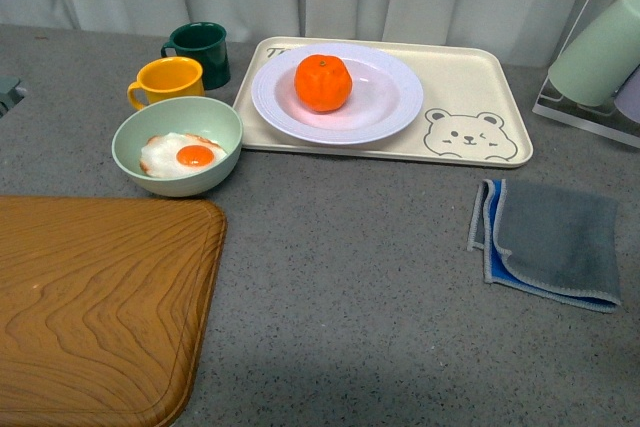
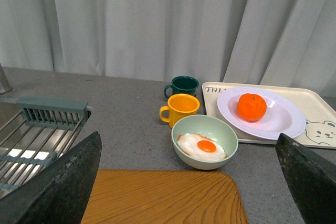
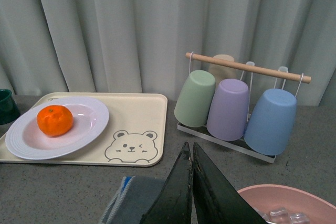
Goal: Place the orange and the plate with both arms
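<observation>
At the lower left of the front view a wooden cutting board with rounded corners and a strong grain lies on the speckled grey tabletop. Just above it a pale green bowl holds a fried egg, with a yellow mug and a dark green mug behind. Right of them, at upper centre, the orange, glossy and slightly lumpy, sits a little left of centre in the plate, a smooth white round dish with a ridged rim, which rests on the left part of a beige tray printed with a bear. Further right a folded grey-blue cloth lies flat, and cups hang on a rack at the upper right edge. Neither arm shows in the front view. In its wrist view the left gripper has its jaws spread wide, the plate far ahead and to the right; the right gripper has its jaws pressed together, the plate ahead to the left. Both look well apart from it; which is nearer cannot be told.
</observation>
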